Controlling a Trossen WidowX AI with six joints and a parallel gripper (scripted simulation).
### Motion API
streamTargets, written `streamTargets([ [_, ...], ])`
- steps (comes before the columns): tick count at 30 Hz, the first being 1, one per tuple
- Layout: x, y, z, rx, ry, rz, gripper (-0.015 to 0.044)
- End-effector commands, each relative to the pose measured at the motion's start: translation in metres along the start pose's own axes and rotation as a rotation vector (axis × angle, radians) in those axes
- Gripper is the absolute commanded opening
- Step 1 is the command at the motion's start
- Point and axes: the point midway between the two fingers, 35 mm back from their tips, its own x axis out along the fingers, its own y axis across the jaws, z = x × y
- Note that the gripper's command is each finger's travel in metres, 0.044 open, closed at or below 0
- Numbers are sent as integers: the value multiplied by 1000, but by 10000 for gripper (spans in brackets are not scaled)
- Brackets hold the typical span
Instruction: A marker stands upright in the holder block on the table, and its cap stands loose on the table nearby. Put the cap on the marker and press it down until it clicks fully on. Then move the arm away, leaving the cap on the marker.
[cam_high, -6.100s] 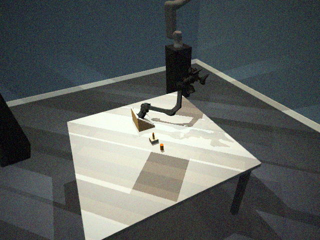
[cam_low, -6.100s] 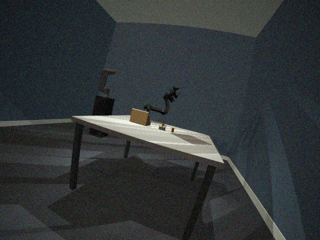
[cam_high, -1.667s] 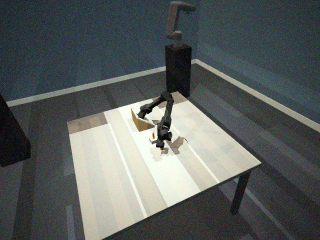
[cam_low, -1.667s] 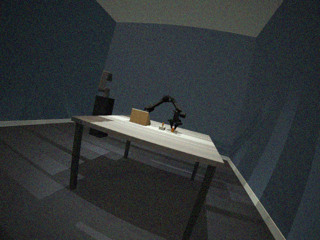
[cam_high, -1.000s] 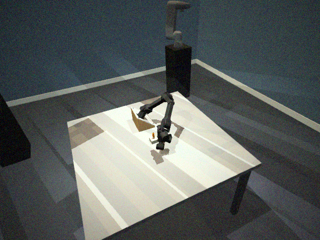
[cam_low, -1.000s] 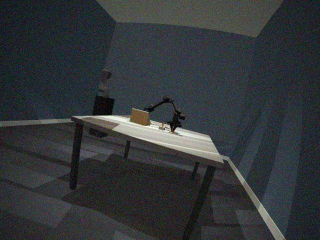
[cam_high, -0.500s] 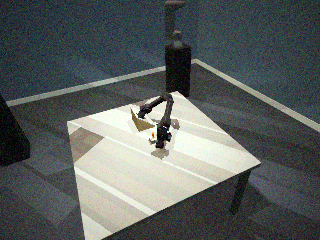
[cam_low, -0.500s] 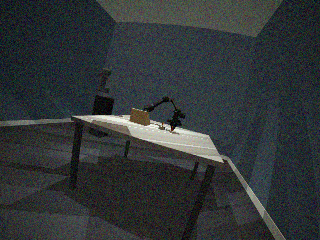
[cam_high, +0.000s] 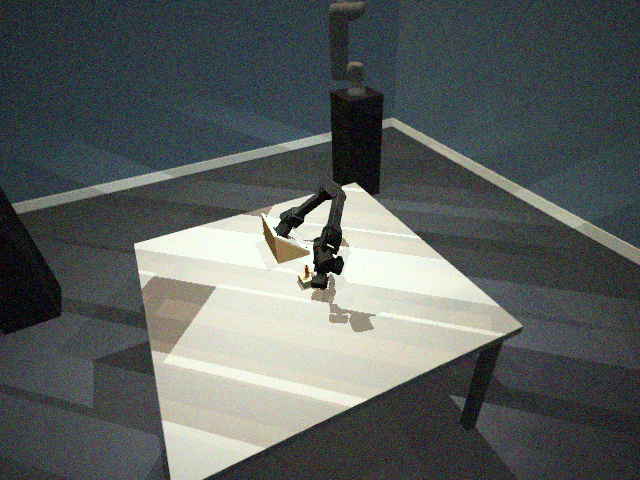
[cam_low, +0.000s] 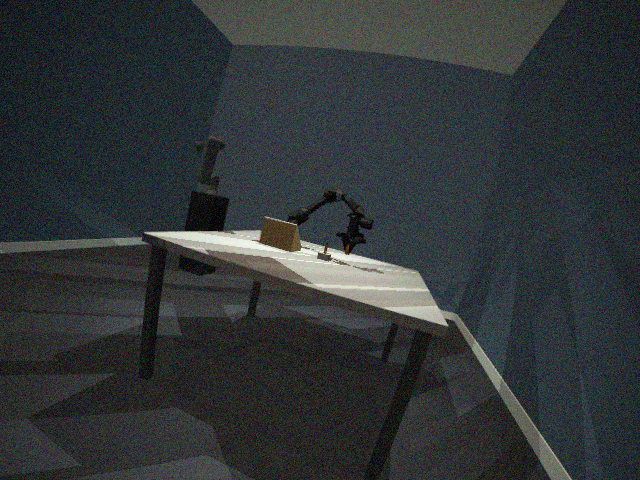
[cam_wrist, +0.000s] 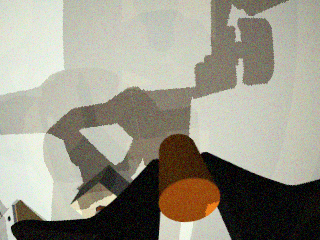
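Note:
The holder block (cam_high: 304, 280) (cam_low: 324, 256) (cam_wrist: 91, 196) stands on the table (cam_high: 289, 351) (cam_low: 361, 281). The marker (cam_high: 306, 270) (cam_low: 326, 248) stands upright in it, its tip orange-brown; in the wrist view a finger mostly hides it. My gripper (cam_high: 320, 283) (cam_low: 347, 244) (cam_wrist: 180, 161) points down and is shut on the orange cap (cam_low: 347, 250) (cam_wrist: 189, 200). The cap hangs a little above the table, beside the holder block and apart from the marker. In the top view the gripper hides the cap. In the wrist view the cap sits between both black fingers.
A tan wedge-shaped panel (cam_high: 290, 251) (cam_low: 278, 234) (cam_wrist: 26, 212) stands near the arm's base, close to the holder block. A dark pedestal (cam_high: 356, 139) (cam_low: 206, 210) with another arm stands on the floor behind the table. Arm shadows and light stripes cross the table top.

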Motion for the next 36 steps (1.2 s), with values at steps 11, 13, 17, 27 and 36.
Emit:
streamTargets([
  [11, -28, 27, -32, 3, 13, -3, 0],
  [13, -31, 32, -37, 3, 13, -3, 0],
  [17, -38, 42, -47, 4, 15, -2, 0],
  [27, -52, 70, -69, 6, 15, 1, 0],
  [36, -59, 92, -85, 6, 11, 5, 0],
])
